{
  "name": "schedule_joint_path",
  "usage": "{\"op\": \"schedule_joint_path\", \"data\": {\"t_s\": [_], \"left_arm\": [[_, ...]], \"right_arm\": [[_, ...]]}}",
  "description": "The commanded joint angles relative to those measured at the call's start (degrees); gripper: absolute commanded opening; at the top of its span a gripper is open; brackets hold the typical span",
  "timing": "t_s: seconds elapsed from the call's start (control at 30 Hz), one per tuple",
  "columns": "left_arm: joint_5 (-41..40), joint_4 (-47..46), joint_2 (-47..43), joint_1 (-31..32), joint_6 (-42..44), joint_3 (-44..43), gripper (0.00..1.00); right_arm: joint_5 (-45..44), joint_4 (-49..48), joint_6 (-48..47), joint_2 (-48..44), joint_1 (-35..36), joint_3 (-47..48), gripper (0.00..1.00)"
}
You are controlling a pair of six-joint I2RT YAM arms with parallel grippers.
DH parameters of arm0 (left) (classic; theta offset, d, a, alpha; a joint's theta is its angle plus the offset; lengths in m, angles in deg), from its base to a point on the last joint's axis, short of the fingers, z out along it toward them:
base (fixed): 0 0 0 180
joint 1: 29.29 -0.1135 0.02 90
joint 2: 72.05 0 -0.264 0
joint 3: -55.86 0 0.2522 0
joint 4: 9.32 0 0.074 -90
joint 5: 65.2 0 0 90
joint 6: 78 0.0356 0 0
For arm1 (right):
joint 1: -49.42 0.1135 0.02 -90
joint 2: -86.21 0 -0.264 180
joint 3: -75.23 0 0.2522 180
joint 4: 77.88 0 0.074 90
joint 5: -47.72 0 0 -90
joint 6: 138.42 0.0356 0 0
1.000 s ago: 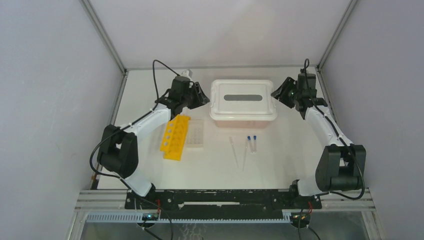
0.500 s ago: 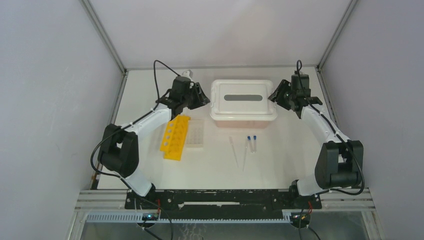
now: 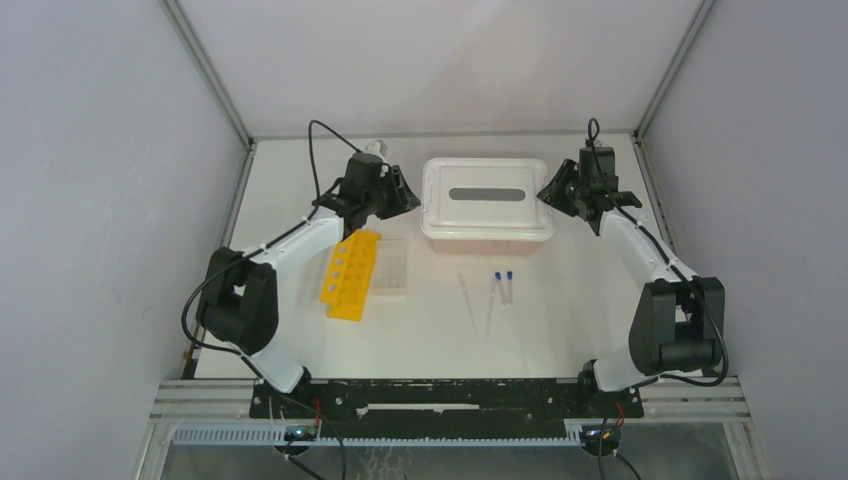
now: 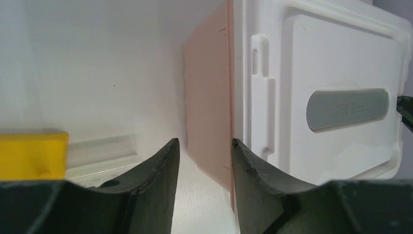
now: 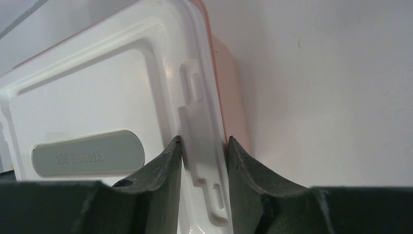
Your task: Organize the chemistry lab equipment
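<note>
The yellow tube rack lies left of centre, and the small clear grid rack sits against its right side. Two blue-capped tubes and two thin droppers lie in front of the pink tub. My left gripper is open at the tub's left side. In the left wrist view it has only table and tub wall in its gap. My right gripper is at the tub's right edge. There it is shut on the white lid's side latch.
The white lid with its grey slot covers the tub at the back centre. A pale object peeks out behind my left wrist, mostly hidden. Grey walls stand at both sides and the back.
My right gripper has shifted a little left onto the lid's right edge and its jaws have narrowed around the latch. The left arm has not moved.
</note>
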Motion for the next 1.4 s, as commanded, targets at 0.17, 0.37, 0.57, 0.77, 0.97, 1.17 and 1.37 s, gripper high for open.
{"op": "schedule_joint_path", "data": {"t_s": [0.17, 0.37, 0.57, 0.77, 0.97, 1.17, 1.37], "left_arm": [[-0.07, -0.12, 0.84, 0.74, 1.68, -6.19, 0.49], [-5.53, 1.99, -0.70, 0.34, 2.42, -5.92, 0.50], [-13.67, 3.90, -4.00, 0.22, 3.64, -5.87, 0.51], [-18.05, 4.30, -7.44, 0.22, 4.74, -5.52, 0.52], [-18.87, 4.21, -11.17, 0.22, 5.26, -6.09, 0.51], [-16.16, 1.92, -10.44, 0.89, 7.63, -8.43, 0.50], [-15.64, 0.06, -8.28, 1.70, 8.36, -10.51, 0.51]], "right_arm": [[-0.67, -0.31, 0.24, 2.20, 1.04, 2.61, 0.32], [-1.90, 0.01, -0.72, 1.41, 0.92, 4.35, 0.50], [-4.27, 1.91, -2.08, 0.65, 1.20, 7.61, 0.58], [-10.07, 2.57, -3.70, -0.57, 3.25, 10.40, 0.59], [-13.94, 4.26, -5.75, 1.20, 6.85, 15.55, 0.45], [-14.56, 4.09, -6.79, 6.53, 8.74, 19.55, 0.21], [-14.15, 3.68, -7.41, 12.97, 9.55, 22.25, 0.12]]}}
